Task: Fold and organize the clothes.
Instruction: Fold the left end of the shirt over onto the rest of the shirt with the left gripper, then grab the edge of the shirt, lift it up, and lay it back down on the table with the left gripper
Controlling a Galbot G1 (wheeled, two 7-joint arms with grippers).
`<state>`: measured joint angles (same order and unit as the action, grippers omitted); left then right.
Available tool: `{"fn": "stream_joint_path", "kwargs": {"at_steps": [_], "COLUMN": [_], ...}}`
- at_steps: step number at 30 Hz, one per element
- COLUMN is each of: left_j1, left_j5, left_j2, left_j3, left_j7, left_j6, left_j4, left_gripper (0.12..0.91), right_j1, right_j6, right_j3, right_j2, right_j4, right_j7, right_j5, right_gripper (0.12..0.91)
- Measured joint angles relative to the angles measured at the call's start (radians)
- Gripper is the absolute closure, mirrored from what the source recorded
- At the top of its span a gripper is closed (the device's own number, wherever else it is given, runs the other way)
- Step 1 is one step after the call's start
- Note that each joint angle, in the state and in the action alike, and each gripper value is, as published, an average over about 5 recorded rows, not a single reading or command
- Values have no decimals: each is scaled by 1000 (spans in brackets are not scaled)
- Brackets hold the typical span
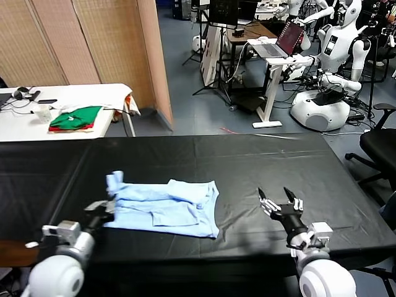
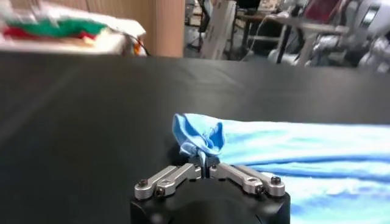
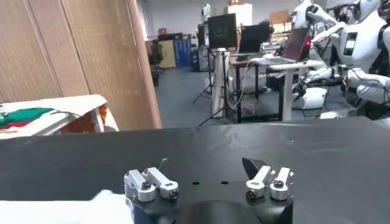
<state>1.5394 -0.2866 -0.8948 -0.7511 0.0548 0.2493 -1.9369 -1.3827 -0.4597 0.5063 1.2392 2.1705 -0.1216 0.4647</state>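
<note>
A pale light-blue T-shirt (image 1: 166, 207) lies partly folded on the black table (image 1: 260, 161), in the lower centre-left of the head view, its long side running left to right. One corner of the fabric stands up in a small peak at the shirt's left end.

The left gripper (image 1: 101, 212) sits at that left end, low in the frame. In the left wrist view its jaws are pressed together on a pinch of the bunched blue cloth (image 2: 198, 137), which rises out of the closed tips in a crumpled tuft, so the gripper holds the shirt's edge. The right gripper (image 1: 280, 202) hovers over bare table in the lower right of the head view, well apart from the shirt, with its fingers spread wide and nothing between them; the right wrist view shows the same open claw (image 3: 208, 182).

The step in hand looks like a fresh fold: the left end has just been seized and is ready to be carried. The next move probably calls for lifting that corner clear of the table and drawing it across toward the right end, keeping the thin fabric from dragging or sliding the rest of the shirt. The right gripper may need to pin or take the near edge.

In the upper left, a white side table (image 1: 93, 93) carries folded green and red garments (image 1: 75, 119).
</note>
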Motion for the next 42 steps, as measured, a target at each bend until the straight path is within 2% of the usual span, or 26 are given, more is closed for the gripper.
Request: {"fn": "stream_joint_path", "kwargs": {"at_steps": [4, 9, 13, 16, 21, 27, 39, 42], "left_j1": [3, -22, -61, -95, -151, -194, -214, -212], "left_j5": [-76, -209, -325, -366, -386, -383, -330, -341], "left_j2": [-28, -110, -179, -221, -267, -300, -336, -348], "left_j3": [23, 113, 215, 295, 409, 497, 536, 546], "left_j7": [15, 35, 38, 36, 33, 32, 36, 36], "left_j6": [27, 84, 89, 87, 87, 87, 79, 82], "left_j4": [-52, -143, -191, -197, -180, -148, -102, -103], "left_gripper": [858, 858, 858, 858, 858, 858, 858, 805], "right_j1": [-24, -64, -141, -213, -240, -243, -231, -229], "right_j6": [14, 35, 55, 65, 66, 66, 60, 57], "right_j3": [12, 34, 76, 117, 137, 135, 106, 95], "right_j2": [9, 23, 51, 79, 93, 106, 103, 97], "right_j4": [17, 40, 63, 88, 95, 96, 87, 84], "right_j7": [0, 3, 6, 8, 8, 9, 10, 11], "right_j5": [-6, -28, -65, -92, -99, -110, -118, -123], "right_gripper": [118, 118, 118, 118, 118, 118, 118, 118]}}
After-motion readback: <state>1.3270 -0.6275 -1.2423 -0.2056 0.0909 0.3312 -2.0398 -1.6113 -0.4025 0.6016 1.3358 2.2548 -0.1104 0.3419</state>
